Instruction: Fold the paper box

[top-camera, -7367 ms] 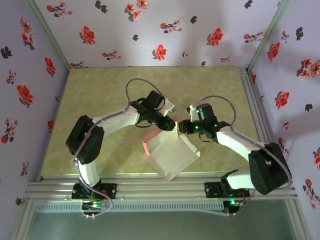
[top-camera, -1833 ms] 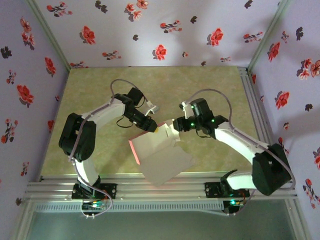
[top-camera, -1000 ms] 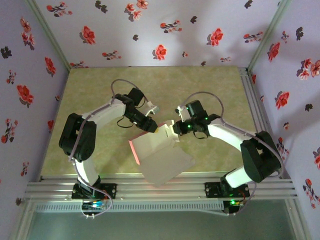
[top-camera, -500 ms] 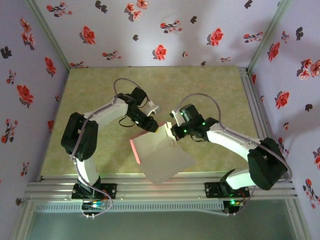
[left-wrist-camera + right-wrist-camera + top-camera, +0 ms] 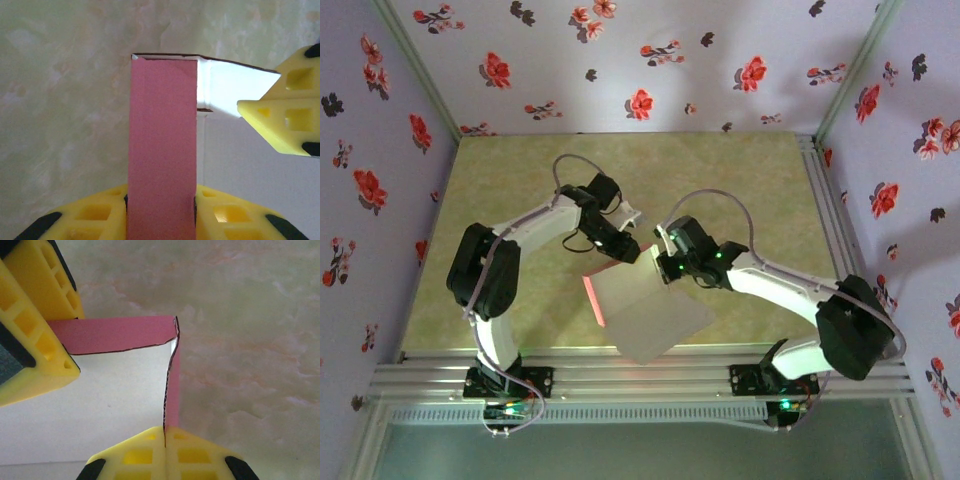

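Observation:
The paper box (image 5: 655, 312) is held half folded above the table between the two arms, pale grey-white inside with a salmon pink edge at its left. My left gripper (image 5: 623, 250) is at the box's far corner, part open around an upright pink wall panel (image 5: 161, 125) that fills the gap between its yellow fingers (image 5: 90, 217). My right gripper (image 5: 666, 264) meets it at the same corner. In the right wrist view, my right gripper (image 5: 165, 440) is shut on the thin edge of a pink side flap (image 5: 172, 390). That flap stands at a right angle to the pink wall panel (image 5: 115, 333).
The table (image 5: 510, 190) is a green-beige mottled surface. Floral walls (image 5: 380, 150) close it in at left, back and right. An aluminium rail (image 5: 640, 375) runs along the near edge by the arm bases. The other gripper's yellow finger (image 5: 282, 122) sits close beside the corner.
My right gripper has moved left to the box's far corner and shut on the side flap. My left gripper, still holding the wall panel, has shifted left and slightly nearer.

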{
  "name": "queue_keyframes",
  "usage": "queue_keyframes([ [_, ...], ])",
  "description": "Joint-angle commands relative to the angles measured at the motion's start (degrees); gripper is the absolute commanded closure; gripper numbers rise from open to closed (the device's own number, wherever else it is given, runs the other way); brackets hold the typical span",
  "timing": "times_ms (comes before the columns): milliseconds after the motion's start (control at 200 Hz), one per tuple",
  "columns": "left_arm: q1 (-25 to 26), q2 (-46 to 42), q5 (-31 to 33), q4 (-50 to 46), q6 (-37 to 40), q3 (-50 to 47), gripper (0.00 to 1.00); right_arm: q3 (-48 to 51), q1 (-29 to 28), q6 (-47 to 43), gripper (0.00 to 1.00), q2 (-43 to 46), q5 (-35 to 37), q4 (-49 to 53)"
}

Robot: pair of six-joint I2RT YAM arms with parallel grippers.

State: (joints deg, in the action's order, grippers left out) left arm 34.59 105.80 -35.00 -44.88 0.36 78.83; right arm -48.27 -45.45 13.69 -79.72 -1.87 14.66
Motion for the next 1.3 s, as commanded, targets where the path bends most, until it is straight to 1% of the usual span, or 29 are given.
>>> queue_keyframes([
  [0,0.96,-0.82,2.99,1.81,-0.91,0.71,0.70,0.87,-2.13,2.47,1.00,-0.88,2.02,0.58],
  [135,1.71,-3.39,6.29,2.87,-1.31,0.58,0.70,3.14,-3.36,3.37,1.00,0.47,6.52,-0.86],
  [240,2.05,-6.35,8.27,5.19,-1.76,-0.37,0.70,6.09,-4.17,4.54,1.00,1.78,10.39,-4.93],
  [430,2.39,-11.30,9.67,7.85,-1.77,-1.79,0.70,10.78,-4.39,6.20,1.00,3.07,16.61,-11.13],
  [545,3.35,-13.43,11.66,9.46,-1.77,-2.90,0.70,12.09,-4.63,6.62,1.00,3.41,16.80,-14.11],
  [570,3.87,-13.68,12.66,9.86,-3.38,-3.17,0.70,12.34,-4.78,6.77,1.00,3.48,16.81,-14.76],
  [780,7.78,-16.98,21.84,14.74,-4.34,-7.72,0.70,13.35,-6.76,7.78,1.00,4.14,19.23,-18.28],
  [880,8.87,-18.73,24.06,18.24,-5.43,-11.15,0.70,14.39,-8.03,7.29,1.00,4.98,20.67,-20.54],
  [900,9.06,-19.00,24.45,18.89,-5.65,-11.74,0.70,14.85,-8.32,7.04,1.00,5.14,22.31,-21.33],
  [1035,9.91,-21.30,26.98,22.66,-6.81,-14.88,0.70,18.27,-10.00,3.96,1.00,5.90,27.00,-27.51],
  [1105,10.71,-22.49,28.62,24.26,-6.78,-16.27,0.70,19.54,-10.02,3.55,0.99,6.15,27.60,-29.68],
  [1295,14.10,-25.04,33.78,29.48,-5.58,-21.33,0.71,20.31,-10.41,4.61,0.96,6.20,27.69,-30.88],
])
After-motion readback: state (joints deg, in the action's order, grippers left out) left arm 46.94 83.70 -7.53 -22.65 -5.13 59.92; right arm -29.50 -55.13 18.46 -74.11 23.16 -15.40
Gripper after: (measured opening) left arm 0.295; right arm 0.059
